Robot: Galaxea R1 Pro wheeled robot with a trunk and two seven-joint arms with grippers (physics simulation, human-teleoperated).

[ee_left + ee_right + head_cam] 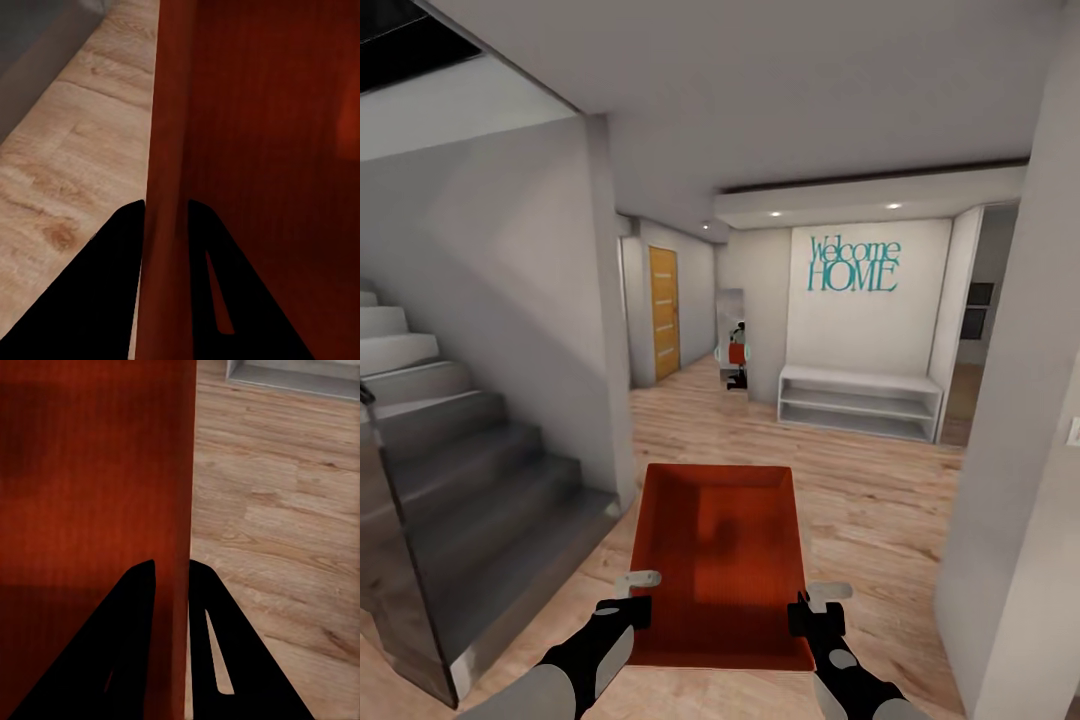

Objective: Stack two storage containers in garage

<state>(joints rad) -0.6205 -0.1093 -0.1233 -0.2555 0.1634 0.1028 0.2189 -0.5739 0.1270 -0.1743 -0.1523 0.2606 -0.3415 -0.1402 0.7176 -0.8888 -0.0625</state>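
Container: a red-orange box [722,560] is held level in front of the robot, above the light wood plank floor [880,500] of a hallway; nothing is seen inside it.
Left hand [628,605]: closed on the box's left wall, one finger [112,285] on each side of it.
Right hand [812,612]: clamped on the right wall likewise.
Writing: "Welcome HOME" [854,264] is read in teal on the white wall above a low white shelf [858,401].
Surroundings: grey stairs [460,470] are at the left, an orange door [664,311] beyond.

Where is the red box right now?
The storage container is low in the middle of the head view, held over the wood floor between the left gripper and right gripper, with the stairs on its left.
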